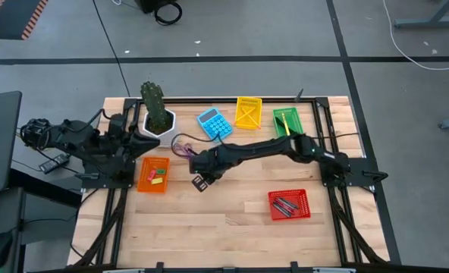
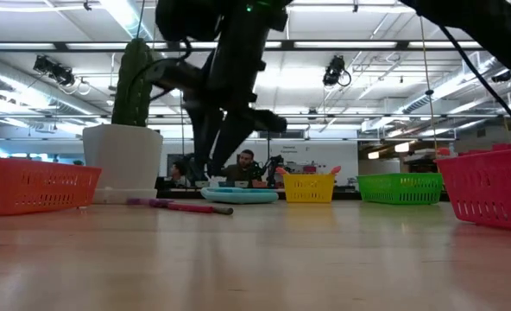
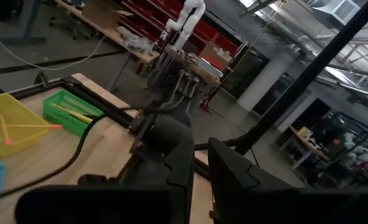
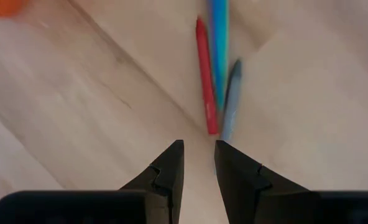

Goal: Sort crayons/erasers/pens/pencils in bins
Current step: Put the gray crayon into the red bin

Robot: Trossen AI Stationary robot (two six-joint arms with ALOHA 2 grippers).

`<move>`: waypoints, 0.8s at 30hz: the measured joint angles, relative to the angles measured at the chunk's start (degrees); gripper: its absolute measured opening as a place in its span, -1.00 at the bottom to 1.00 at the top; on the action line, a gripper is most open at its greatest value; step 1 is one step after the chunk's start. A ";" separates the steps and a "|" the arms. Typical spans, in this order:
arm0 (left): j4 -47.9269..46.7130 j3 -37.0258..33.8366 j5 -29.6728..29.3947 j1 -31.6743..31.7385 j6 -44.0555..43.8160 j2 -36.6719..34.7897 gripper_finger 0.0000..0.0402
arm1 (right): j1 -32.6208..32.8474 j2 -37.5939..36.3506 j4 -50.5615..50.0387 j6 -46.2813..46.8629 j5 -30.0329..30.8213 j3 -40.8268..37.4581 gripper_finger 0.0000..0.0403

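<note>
Three crayons lie side by side on the wood in the right wrist view: a red one (image 4: pixel 205 74), a blue one (image 4: pixel 219 37) and a grey-blue one (image 4: pixel 231 93). My right gripper (image 4: pixel 199 155) hovers over the table just short of their near ends, fingers a little apart and empty; in the high view it (image 1: pixel 200 180) is right of the orange bin (image 1: pixel 153 174), which holds pink and green erasers. My left gripper (image 3: pixel 201 180) waits, slightly open, at the table's left edge by the plant pot (image 1: pixel 158 120).
The yellow bin (image 1: pixel 248 112) and the green bin (image 1: pixel 287 121) with thin sticks stand at the far edge, next to a blue calculator (image 1: pixel 215 123). The red bin (image 1: pixel 289 205) with dark pens is near right. Purple scissors (image 1: pixel 185 148) lie by my right arm.
</note>
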 joint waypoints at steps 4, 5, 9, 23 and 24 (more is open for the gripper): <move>-0.11 0.00 2.75 0.00 0.01 0.02 -0.73 | 0.73 2.32 0.12 1.75 -1.33 0.00 -0.52; -0.33 0.00 3.56 0.00 0.00 0.02 -0.74 | 0.87 2.72 0.27 2.27 -1.37 0.00 -0.52; -0.76 0.00 5.44 0.00 -0.06 0.04 -0.77 | 1.15 4.17 -0.38 3.99 -2.05 -0.01 -0.52; -0.77 0.00 7.23 0.00 -1.61 0.08 -0.80 | 0.71 4.16 -1.94 6.19 1.32 -1.11 -0.52; -0.78 0.00 7.23 0.00 -1.62 0.09 -0.80 | 0.71 4.16 -1.98 6.14 1.34 -1.12 -0.52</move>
